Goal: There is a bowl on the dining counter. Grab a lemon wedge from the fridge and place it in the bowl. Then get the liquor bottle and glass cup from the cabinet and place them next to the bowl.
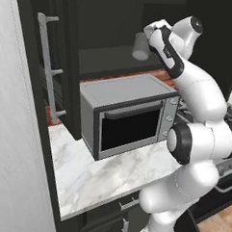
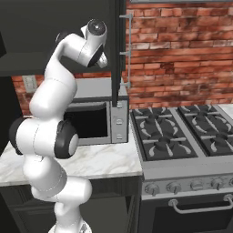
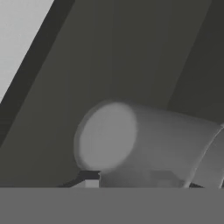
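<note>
Gripping the glass cup (image 1: 140, 46), seemingly, the hand (image 1: 150, 37) sits inside the open cabinet (image 1: 116, 60) above the microwave (image 1: 127, 113).

The glass cup (image 1: 140, 46) looks frosted and matt. The microwave (image 1: 129, 114) is brushed grey metal. The table (image 1: 115, 173) is glossy white marble.

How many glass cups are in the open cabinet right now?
1. The glass cup is in the cabinet above the microwave, held in the gripper; others may be hidden behind the arm.
</note>
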Controlling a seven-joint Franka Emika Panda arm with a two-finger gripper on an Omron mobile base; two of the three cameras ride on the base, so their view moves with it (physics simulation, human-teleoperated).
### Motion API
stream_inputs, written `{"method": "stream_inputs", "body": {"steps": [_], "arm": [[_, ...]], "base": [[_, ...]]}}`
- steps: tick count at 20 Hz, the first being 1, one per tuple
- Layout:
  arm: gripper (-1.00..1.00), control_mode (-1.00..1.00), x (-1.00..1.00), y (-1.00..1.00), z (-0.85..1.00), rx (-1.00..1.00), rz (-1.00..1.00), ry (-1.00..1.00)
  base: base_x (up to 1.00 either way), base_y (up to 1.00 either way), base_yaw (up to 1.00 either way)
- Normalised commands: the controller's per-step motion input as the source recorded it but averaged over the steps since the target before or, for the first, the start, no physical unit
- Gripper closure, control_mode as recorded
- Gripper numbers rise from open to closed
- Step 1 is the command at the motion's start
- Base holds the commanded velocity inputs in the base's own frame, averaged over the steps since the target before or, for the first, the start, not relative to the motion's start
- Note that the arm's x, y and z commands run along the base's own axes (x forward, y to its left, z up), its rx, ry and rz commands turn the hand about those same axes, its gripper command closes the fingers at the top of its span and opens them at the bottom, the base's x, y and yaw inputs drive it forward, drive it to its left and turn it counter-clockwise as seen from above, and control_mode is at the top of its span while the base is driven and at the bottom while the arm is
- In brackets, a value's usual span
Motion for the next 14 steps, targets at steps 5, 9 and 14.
{"method": "stream_inputs", "body": {"steps": [5,9,14], "arm": [[1.0,-1.0,-0.62,0.0,-0.08,0.0,-0.04,-0.18],[1.0,-1.0,-0.83,0.0,-0.03,0.0,-0.09,-0.15],[1.0,-1.0,-0.94,0.0,0.0,0.0,-0.12,-0.09]], "base": [[0.0,0.0,0.0],[0.0,0.0,0.0],[0.0,0.0,0.0]]}}
